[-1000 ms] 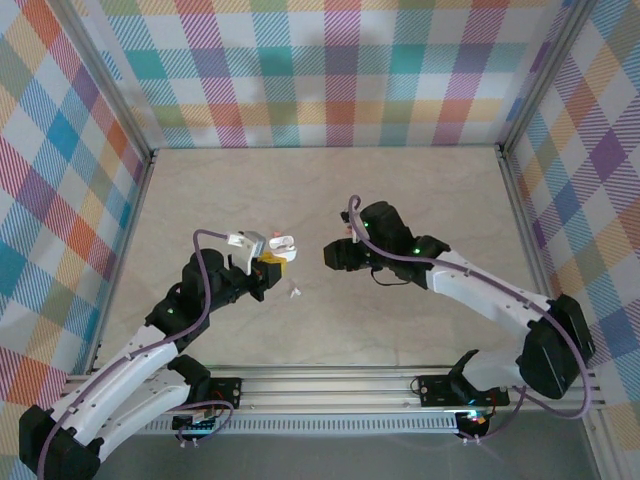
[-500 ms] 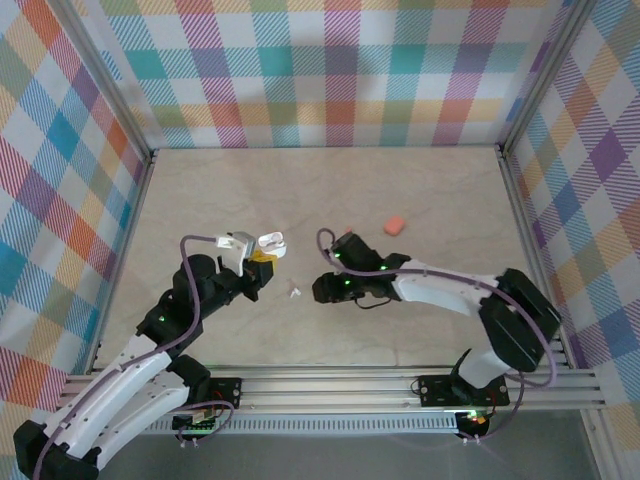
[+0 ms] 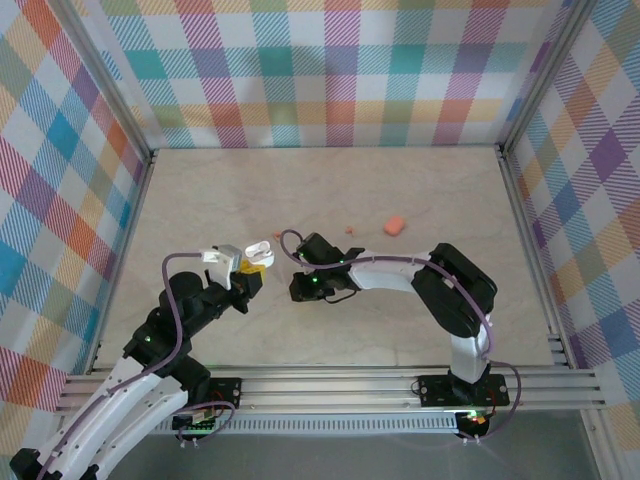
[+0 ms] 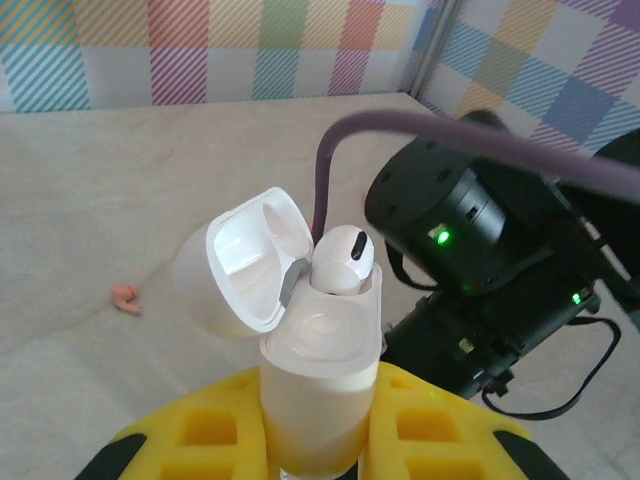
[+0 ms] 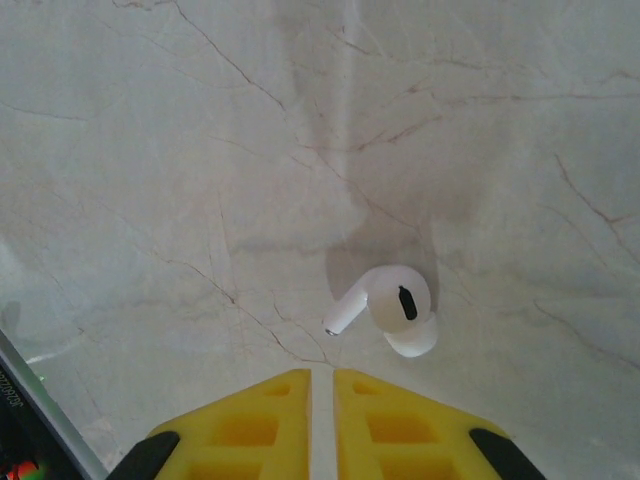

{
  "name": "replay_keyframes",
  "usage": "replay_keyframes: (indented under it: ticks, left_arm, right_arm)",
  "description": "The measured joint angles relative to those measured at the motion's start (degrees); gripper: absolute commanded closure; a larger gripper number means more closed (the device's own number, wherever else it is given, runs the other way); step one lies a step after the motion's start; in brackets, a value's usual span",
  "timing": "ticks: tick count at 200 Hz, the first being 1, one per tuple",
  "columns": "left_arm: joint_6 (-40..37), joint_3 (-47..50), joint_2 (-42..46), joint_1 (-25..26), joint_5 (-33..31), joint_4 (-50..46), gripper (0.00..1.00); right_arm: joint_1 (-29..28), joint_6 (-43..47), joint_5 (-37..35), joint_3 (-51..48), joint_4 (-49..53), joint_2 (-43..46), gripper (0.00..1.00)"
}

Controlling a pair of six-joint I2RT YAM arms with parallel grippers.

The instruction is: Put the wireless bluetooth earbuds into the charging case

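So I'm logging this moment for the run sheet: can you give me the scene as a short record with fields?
left gripper: shut on white charging case
case lid: open
white earbud: sitting in the case
right gripper: shut, holding nothing, just short of loose white earbud
loose white earbud: lying on the table
pinkish-orange case: on the table, far side
pinkish-orange earbud: on the table

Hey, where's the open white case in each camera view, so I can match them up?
Top external: case left of centre, lid open.
Left wrist: case bottom centre, lid open, one white earbud seated in it.
Right wrist: marble table with a loose earbud lying on it.
Shared landmark: black wrist with a green light, just right of the case.
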State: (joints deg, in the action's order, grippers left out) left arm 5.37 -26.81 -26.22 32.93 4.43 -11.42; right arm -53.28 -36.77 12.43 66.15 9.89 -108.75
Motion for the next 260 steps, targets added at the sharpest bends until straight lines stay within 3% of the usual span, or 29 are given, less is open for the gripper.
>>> replay_keyframes:
  ticks: [188, 260]
  left_arm:
    - [-0.24, 0.96, -2.12, 0.00, -0.70, -0.35, 1.00]
    - [-0.17, 1.25, -2.56, 0.00, -0.35, -0.31, 1.00]
  right_arm:
    - [0.37, 1.20, 1.75, 1.66, 2.01, -2.54, 0.91]
    - [1.16, 3.41, -0.92, 3.54, 4.90, -3.56, 0.94]
